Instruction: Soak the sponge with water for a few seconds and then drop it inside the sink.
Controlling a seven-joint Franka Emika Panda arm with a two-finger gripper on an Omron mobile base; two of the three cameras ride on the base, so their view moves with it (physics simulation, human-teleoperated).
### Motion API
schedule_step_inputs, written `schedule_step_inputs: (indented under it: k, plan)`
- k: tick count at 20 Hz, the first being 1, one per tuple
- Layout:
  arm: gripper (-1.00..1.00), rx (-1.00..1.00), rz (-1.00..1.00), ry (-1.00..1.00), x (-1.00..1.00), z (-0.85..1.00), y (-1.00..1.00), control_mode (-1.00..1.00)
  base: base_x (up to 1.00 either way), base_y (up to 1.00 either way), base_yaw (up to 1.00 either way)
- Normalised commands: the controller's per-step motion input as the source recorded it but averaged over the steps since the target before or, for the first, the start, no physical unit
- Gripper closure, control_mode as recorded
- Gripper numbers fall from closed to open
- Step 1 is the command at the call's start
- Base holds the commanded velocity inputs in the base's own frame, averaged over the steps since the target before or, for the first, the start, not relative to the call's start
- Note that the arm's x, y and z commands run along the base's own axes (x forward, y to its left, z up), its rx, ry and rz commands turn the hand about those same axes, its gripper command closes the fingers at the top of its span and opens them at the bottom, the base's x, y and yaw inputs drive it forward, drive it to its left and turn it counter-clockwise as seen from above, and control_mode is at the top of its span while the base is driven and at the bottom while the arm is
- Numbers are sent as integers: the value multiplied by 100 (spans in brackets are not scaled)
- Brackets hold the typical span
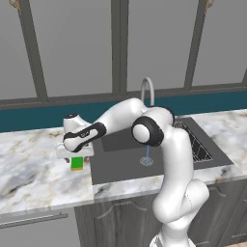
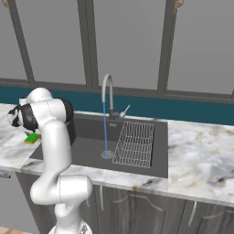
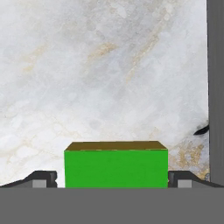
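Sponge (image 3: 116, 168) between the open claw's (image 3: 112, 179) fingertips, on the counter (image 3: 87, 65).

A white robot arm (image 1: 169, 159) bends left over a marble counter (image 1: 34, 164) in a simulated kitchen, its hand (image 1: 76, 157) poised directly above a green sponge (image 1: 76, 163) that lies on the stone just beside the sink's left rim. The fingers are open on either side of the sponge, not yet gripping it. A thin pale blue stream of water (image 1: 146, 153) meets the round drain (image 1: 146, 161) of the dark grey sink (image 1: 116, 166), behind the arm's elbow. The curved faucet (image 1: 146, 89) rises behind, a wire rack (image 1: 198, 144) to the right.
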Motion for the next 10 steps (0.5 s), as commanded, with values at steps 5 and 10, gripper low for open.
schedule_step_inputs:
  k: [5, 10]
  plan:
    - [100, 0, 0, 0, 0, 0, 0, -100, 0, 0, 0]
    - [100, 0, 0, 0, 0, 0, 0, -100, 0, 0, 0]
